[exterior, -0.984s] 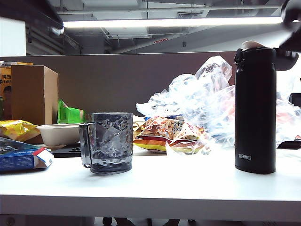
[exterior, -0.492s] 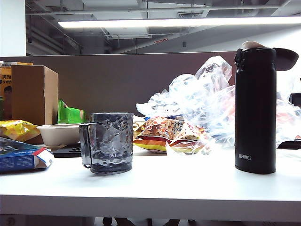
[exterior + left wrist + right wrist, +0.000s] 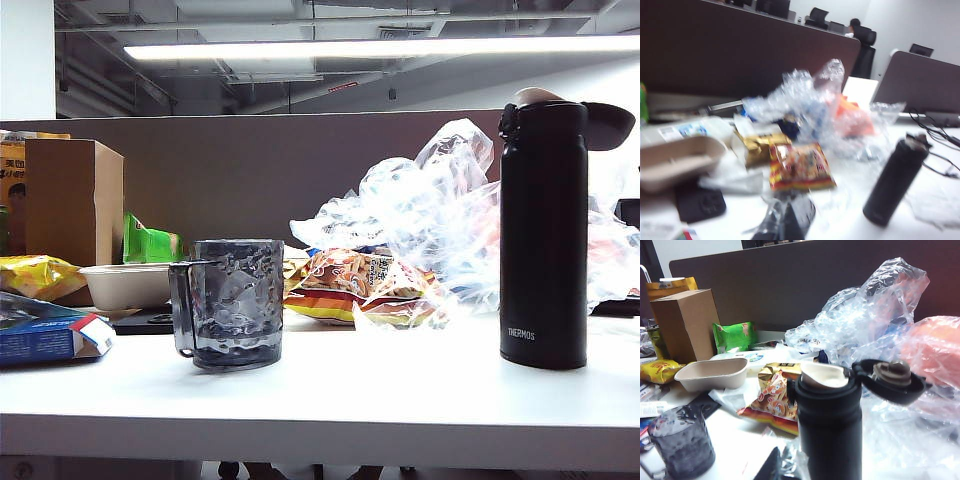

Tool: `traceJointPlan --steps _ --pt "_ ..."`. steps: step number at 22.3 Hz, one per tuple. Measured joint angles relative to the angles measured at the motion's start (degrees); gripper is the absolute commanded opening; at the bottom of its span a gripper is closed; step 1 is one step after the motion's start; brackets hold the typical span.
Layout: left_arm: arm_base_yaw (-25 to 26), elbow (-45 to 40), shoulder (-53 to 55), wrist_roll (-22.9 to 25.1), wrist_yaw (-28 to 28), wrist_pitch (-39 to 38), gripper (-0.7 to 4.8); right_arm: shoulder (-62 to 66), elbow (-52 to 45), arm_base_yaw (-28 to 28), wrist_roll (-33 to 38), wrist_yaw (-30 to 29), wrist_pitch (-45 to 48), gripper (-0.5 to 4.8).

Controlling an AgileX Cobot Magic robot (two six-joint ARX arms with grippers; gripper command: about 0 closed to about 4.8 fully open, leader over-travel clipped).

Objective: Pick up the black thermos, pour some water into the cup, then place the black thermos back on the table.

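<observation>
Black thermos [image 3: 543,235] upright on the white surface [image 3: 380,400], right side of the exterior view. Flip lid [image 3: 606,124] hinged open, hanging off to its right; pale spout [image 3: 538,95] exposed at the top. White lettering near the base.

Cup [image 3: 229,302] upright, well apart from the thermos, toward the left. Smoky grey, dimpled walls, dark squarish handle facing left. Contents: cannot tell.

My hands: neither shows in the exterior view. My left hand appears only as a dark blurred shape [image 3: 790,220] at the edge of the left wrist view, clenched with nothing in it, above the surface and off to one side of the thermos [image 3: 894,182]. My right hand is a dark sliver [image 3: 771,466] low in the right wrist view, also clenched and empty, near the thermos [image 3: 830,425] but not touching it. That view looks straight at the open lid [image 3: 891,380] and spout [image 3: 823,375], with the cup [image 3: 681,447] further off.

Behind, between cup and thermos: heap of crumpled clear plastic [image 3: 430,215], snack packets [image 3: 355,285] in front of it. Left of the cup: pale shallow bowl [image 3: 126,284], green packet [image 3: 150,243], brown carton [image 3: 72,200], blue box [image 3: 45,335] at the edge.
</observation>
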Motion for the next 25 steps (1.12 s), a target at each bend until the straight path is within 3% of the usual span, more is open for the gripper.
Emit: traceJointPlan --steps 6,12,25 --pt "0.0 -9.0 -4.4 -5.4 0.8 1.9 -0.06 -0.1 -5.7 0.0 0.2 -2.6 -0.7 -0.06" --pt "0.0 -17.8 -4.3 -5.7 2.1 10.3 -0.06 -0.6 -10.7 0.0 0.2 -2.3 3.0 -0.06" --pt "0.0 -30.1 -4.3 -5.7 5.7 11.4 -0.06 -0.5 -13.4 0.0 0.2 -2.3 0.0 -0.05"
